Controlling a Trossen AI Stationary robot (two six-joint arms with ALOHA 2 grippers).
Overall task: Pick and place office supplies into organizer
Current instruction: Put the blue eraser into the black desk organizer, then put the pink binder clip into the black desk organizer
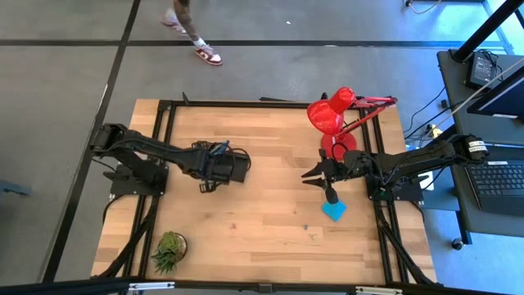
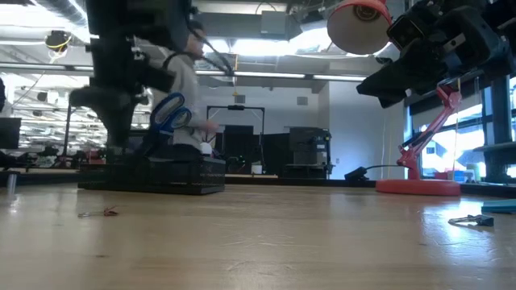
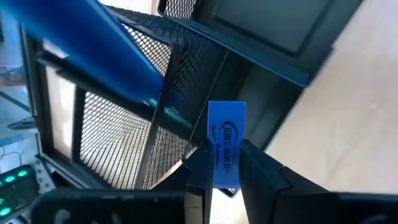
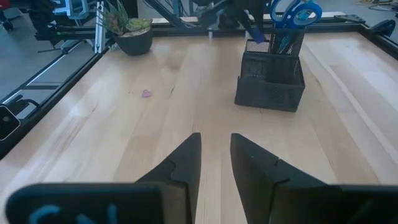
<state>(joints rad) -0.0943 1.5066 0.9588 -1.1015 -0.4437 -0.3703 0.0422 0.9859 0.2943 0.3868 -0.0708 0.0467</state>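
The black mesh organizer (image 1: 233, 166) sits left of the table's middle, with blue-handled scissors (image 2: 169, 113) standing upright in its cup. My left gripper (image 3: 225, 154) is over the organizer (image 3: 143, 124), shut on a small blue labelled block (image 3: 226, 124). My right gripper (image 4: 215, 155) hovers open above bare wood at the table's right, near the red lamp's base. The cyan sticky-note pad (image 1: 334, 211) lies flat just nearward of it. A tiny pink binder clip lies on the wood near the plant. My left gripper pinches the blue labelled block by its lower half (image 3: 225, 168), one finger on each long side. The block's printed face (image 3: 227, 127) sticks out beyond the fingertips toward the organizer's mesh wall. It is lifted off the table; whether it touches the mesh, I cannot tell.
A red desk lamp (image 1: 336, 123) stands at the far right, close to my right arm. A small potted plant (image 1: 169, 250) is at the near left corner. A small blue-grey clip (image 2: 472, 219) lies near the cyan pad. Open wood lies between organizer and right gripper. A person walks beyond the far edge.
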